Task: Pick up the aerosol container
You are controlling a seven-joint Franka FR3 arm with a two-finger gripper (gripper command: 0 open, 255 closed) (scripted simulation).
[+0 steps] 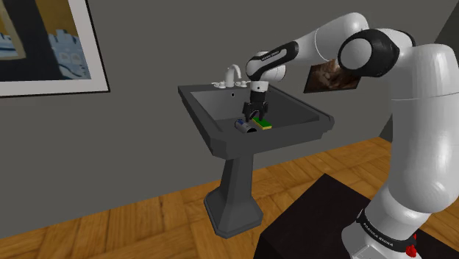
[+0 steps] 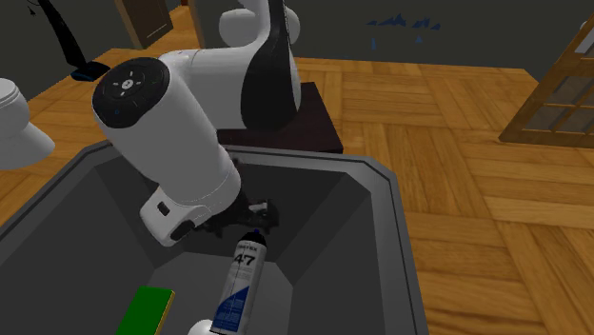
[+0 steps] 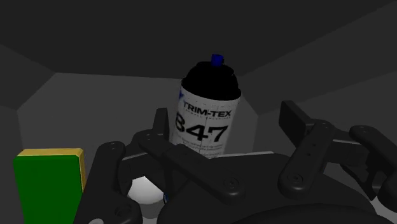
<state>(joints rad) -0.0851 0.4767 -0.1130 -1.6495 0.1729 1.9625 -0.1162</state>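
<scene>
Aerosol can (image 2: 238, 281) — flat, cap toward pincer (image 2: 251, 217)

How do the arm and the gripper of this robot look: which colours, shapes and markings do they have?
The arm is made of thick, rounded white links with dark joints. Dark bands near its base and wrist carry small white lettering, too small to read. The gripper is all black, and its two fingers are built of flat bars with round pivots.
</scene>
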